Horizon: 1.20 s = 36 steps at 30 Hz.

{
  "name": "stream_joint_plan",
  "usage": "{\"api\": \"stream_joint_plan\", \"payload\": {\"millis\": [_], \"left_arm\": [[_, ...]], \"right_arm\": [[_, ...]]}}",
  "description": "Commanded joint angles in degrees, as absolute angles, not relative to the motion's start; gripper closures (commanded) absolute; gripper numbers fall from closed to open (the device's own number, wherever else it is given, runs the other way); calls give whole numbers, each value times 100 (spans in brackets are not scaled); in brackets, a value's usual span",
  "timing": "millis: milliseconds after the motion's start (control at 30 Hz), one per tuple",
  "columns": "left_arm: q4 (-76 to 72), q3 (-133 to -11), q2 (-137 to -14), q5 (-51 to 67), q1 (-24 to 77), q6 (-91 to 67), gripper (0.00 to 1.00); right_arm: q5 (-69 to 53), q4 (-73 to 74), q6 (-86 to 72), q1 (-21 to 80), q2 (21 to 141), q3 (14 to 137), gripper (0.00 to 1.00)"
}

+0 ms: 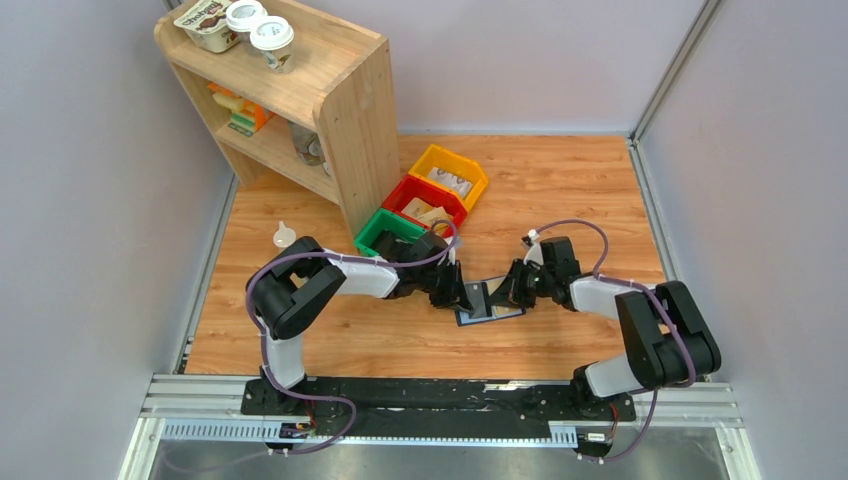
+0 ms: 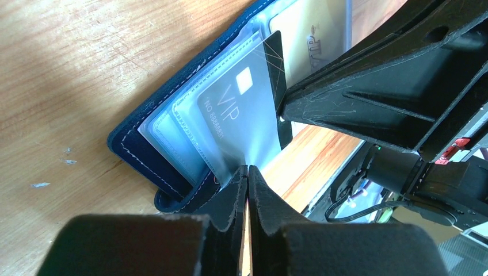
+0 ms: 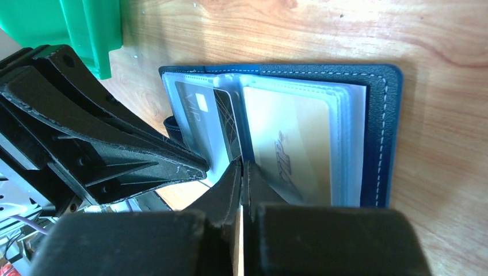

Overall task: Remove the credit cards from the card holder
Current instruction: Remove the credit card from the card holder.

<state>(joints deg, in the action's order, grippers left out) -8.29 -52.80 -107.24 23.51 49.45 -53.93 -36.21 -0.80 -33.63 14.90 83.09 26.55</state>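
Observation:
The navy card holder (image 1: 488,306) lies open on the wooden table between my two grippers. Its clear sleeves fan up from the navy cover (image 2: 138,141). One sleeve holds a grey-and-black VIP credit card (image 2: 241,109), whose black end sticks out of the sleeve (image 3: 227,123). A beige credit card (image 3: 288,144) sits in the sleeve on the other side. My left gripper (image 2: 248,171) is shut on the bottom edge of the clear sleeve. My right gripper (image 3: 241,165) is shut at the black end of the dark card, and its fingers (image 2: 368,86) fill the upper right of the left wrist view.
Green (image 1: 390,232), red (image 1: 428,205) and yellow (image 1: 450,175) bins stand in a row just behind the left gripper. The green bin (image 3: 63,29) is close to the holder. A wooden shelf (image 1: 300,90) rises at the back left. A small white object (image 1: 284,237) lies near it.

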Motion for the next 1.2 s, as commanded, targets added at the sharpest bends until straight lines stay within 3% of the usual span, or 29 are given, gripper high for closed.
{"api": "stream_joint_plan", "payload": {"millis": [0,300,600,733,900,1067,1167], "left_arm": [[-369,-5133,-10740,2030,4904,-5203,91],[-158,-5124,-10530,2039,4816,-5142,89],[-26,-5308,-10582,2144,4808,-5019,87],[122,-5353,-10705,2223,4816,-5010,93],[193,-5440,-10810,2302,4816,-4966,100],[255,-5476,-10854,2329,4816,-4931,100],[272,-5502,-10890,2338,4816,-4913,100]], "right_arm": [[-3753,-554,-3401,1477,8051,2549,100],[-3419,-18,-3129,1389,7383,2575,100],[-3472,-193,-3155,1389,7558,2540,100],[-3428,-307,-3155,1380,7769,2531,82],[-3472,-615,-3234,1380,8059,2479,76],[-3559,-826,-3269,1380,8244,2444,76],[-3621,-861,-3278,1380,8262,2461,90]]}}
